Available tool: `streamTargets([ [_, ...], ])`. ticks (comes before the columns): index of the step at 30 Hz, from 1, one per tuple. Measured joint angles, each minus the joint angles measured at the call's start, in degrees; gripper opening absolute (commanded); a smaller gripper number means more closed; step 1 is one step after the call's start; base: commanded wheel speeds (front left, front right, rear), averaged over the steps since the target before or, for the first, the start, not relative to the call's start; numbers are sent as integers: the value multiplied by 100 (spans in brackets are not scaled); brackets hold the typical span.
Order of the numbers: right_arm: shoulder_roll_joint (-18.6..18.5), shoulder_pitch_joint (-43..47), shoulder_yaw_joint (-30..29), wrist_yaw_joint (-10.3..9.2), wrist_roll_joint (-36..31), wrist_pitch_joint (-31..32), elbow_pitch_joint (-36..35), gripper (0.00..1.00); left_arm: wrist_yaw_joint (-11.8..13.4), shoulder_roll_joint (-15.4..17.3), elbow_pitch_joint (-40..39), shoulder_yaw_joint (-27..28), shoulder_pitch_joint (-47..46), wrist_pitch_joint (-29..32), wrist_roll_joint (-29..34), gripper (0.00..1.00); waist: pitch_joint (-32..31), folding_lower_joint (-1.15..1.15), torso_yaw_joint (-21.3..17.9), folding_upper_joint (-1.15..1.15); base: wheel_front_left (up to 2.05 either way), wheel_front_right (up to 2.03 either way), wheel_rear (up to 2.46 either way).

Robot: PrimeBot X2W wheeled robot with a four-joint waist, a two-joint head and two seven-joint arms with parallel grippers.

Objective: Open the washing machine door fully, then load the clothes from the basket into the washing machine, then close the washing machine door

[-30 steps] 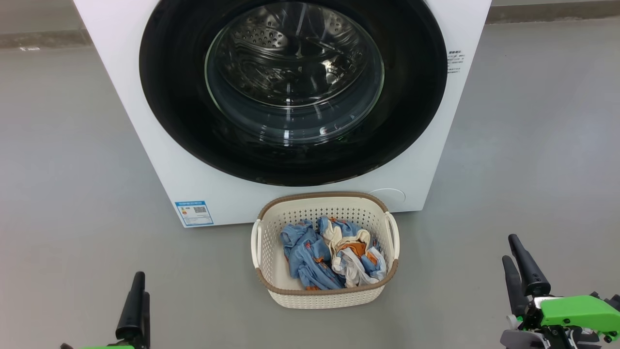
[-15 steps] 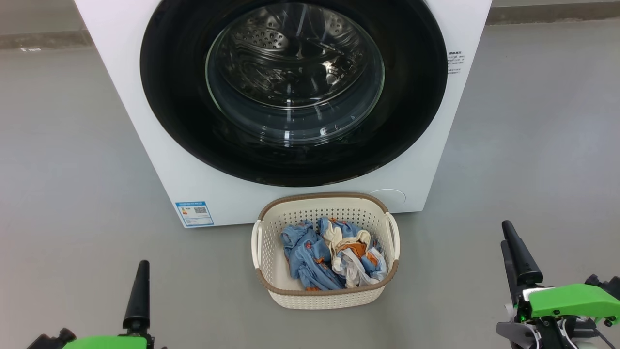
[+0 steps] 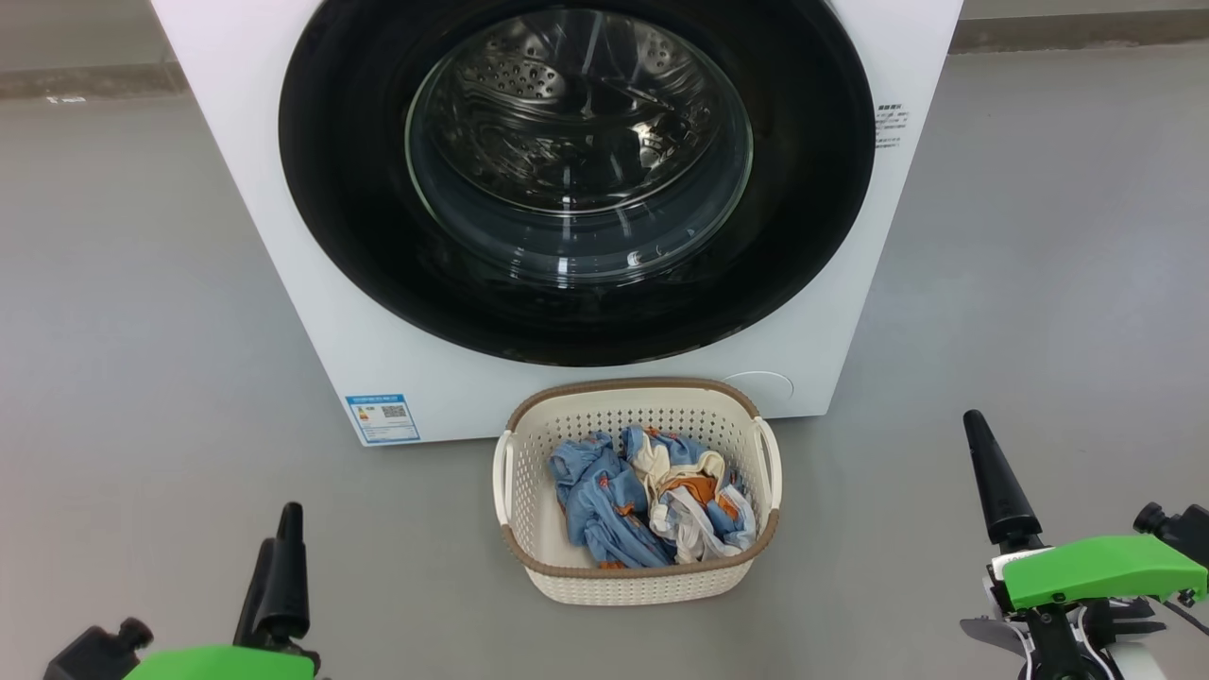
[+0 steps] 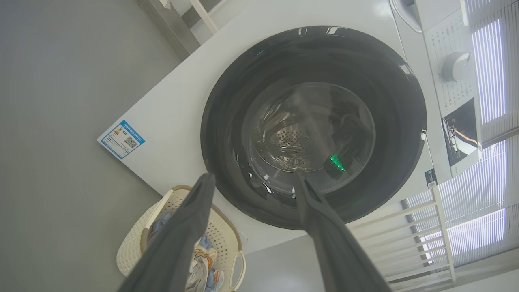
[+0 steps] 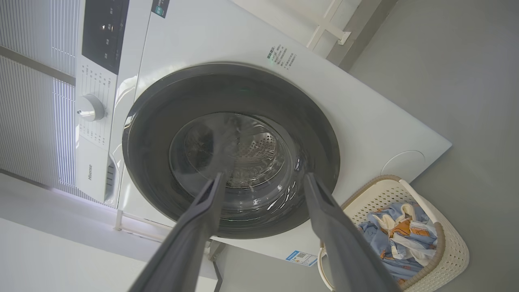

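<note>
Head view: washing machine point(image 3: 283, 283) door point(image 3: 576, 161) shut, so step one, opening it, not begun; basket point(image 3: 633, 385) of clothes point(image 3: 642, 510) on the floor point(image 3: 142, 331) against the machine's front. Spread wide and empty, left hand point(image 3: 280, 529) and right hand point(image 3: 973, 423) hang before the machine. Next, likely: hook the door's edge, swing it out.

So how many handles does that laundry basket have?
2: the left handle and the right handle, one on each side of the basket. None seems hidden.
</note>
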Motion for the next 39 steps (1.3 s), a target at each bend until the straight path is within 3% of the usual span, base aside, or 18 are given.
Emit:
streamTargets([
  [20,-249,-223,513,0,-1769,-312,248,100,76,26,74,-202,-114,-322,1661,100,-103,0,24,0,0,0,0],
  [39,-370,-352,764,1,-2866,-623,371,100,81,57,137,-314,-198,-638,2878,100,-197,0,42,0,0,0,0],
])
